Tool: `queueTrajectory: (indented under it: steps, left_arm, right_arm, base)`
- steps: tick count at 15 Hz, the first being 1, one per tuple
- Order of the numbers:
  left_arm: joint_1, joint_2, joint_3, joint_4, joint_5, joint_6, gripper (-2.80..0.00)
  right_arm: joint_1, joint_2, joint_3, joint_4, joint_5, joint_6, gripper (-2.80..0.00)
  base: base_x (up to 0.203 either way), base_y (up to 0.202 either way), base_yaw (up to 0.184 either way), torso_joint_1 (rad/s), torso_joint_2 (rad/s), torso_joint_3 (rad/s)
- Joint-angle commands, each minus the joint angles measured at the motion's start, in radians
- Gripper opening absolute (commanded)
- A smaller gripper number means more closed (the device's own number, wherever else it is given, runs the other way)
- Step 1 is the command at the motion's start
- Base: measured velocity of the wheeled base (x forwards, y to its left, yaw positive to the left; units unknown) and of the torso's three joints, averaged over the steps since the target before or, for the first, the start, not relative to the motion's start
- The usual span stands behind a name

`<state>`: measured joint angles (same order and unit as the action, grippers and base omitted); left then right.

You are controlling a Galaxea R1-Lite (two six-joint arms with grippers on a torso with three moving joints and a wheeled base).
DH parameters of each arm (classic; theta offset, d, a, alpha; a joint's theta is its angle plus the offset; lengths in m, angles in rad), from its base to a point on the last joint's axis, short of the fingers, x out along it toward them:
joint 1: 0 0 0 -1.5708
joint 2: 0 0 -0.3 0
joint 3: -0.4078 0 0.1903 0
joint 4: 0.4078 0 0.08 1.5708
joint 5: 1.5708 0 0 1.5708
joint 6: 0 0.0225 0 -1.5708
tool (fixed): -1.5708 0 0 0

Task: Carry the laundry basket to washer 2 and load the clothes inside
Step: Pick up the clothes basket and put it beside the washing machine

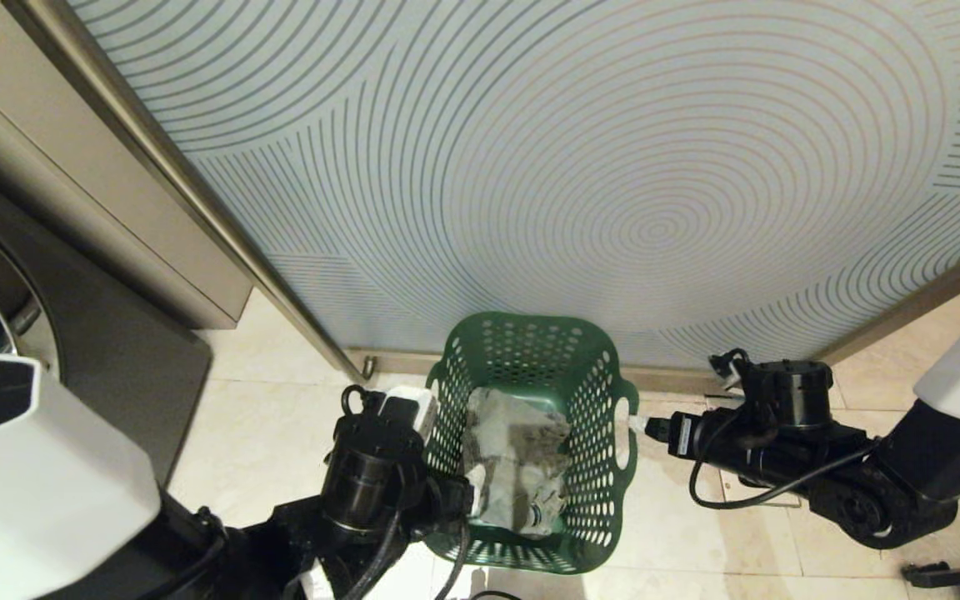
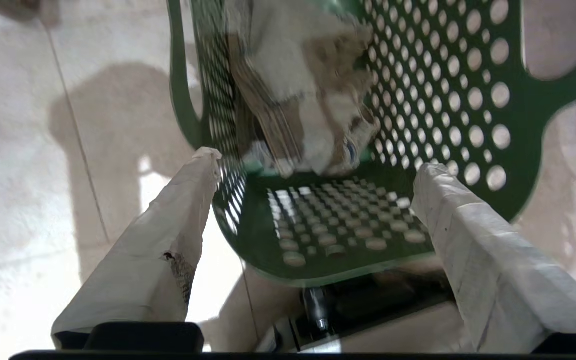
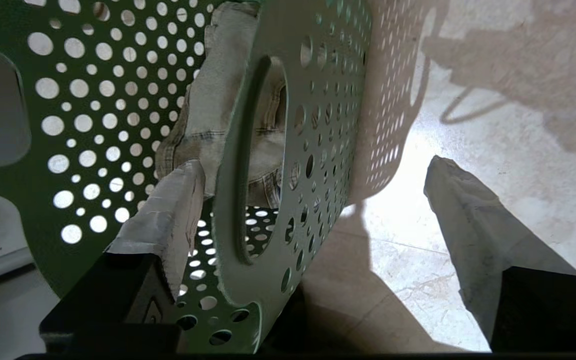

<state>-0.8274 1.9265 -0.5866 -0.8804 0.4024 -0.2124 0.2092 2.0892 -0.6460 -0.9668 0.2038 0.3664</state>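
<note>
A pale marble-tiled floor (image 1: 272,433) is seen, bounded by a frosted glass panel (image 1: 580,167) printed with concentric rings. A dark grey washer (image 1: 105,333) with a chrome door rim is partly seen at the left edge; its label cannot be read. The laundry basket (image 1: 588,392), green plastic perforated with round holes, rectangular with rounded corners, is stood on the floor before the panel. The clothes (image 1: 513,454), pale washed denim with stitched seams, are lain crumpled inside it. The left end effector (image 2: 313,175) is placed at the basket's left rim, fingers (image 2: 473,250) wrapped in white tape and spread apart, one either side of the wall. The right end effector (image 3: 313,170) is positioned at the right oval handle cut-out, likewise spread wide, one finger (image 3: 168,210) inside the basket, the other outside; nothing is gripped.
</note>
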Motion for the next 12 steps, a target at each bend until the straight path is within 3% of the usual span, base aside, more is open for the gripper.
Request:
queueTrajectory:
  steps: [1, 5, 9, 12]
  left_arm:
    - [0.001, 0.020, -0.032, -0.005, 0.016, 0.017, 0.00]
    - [0.073, 0.057, -0.059, -0.013, 0.018, 0.056, 0.00]
    - [0.159, 0.159, -0.127, -0.096, 0.015, 0.154, 0.00]
    - [0.188, 0.268, -0.160, -0.166, 0.012, 0.177, 0.00]
  right_arm:
    - [0.004, 0.011, -0.014, 0.005, 0.002, 0.002, 0.00]
    - [0.022, 0.001, -0.078, 0.136, 0.002, 0.000, 0.00]
    - [0.037, 0.000, -0.099, 0.158, 0.000, -0.003, 0.00]
    - [0.060, 0.011, -0.119, 0.160, 0.002, -0.003, 0.00]
  base:
    - [0.000, 0.000, 0.000, 0.000, 0.00, 0.000]
    - [0.000, 0.000, 0.000, 0.000, 0.00, 0.000]
    - [0.000, 0.000, 0.000, 0.000, 0.00, 0.000]
    - [0.000, 0.000, 0.000, 0.000, 0.00, 0.000]
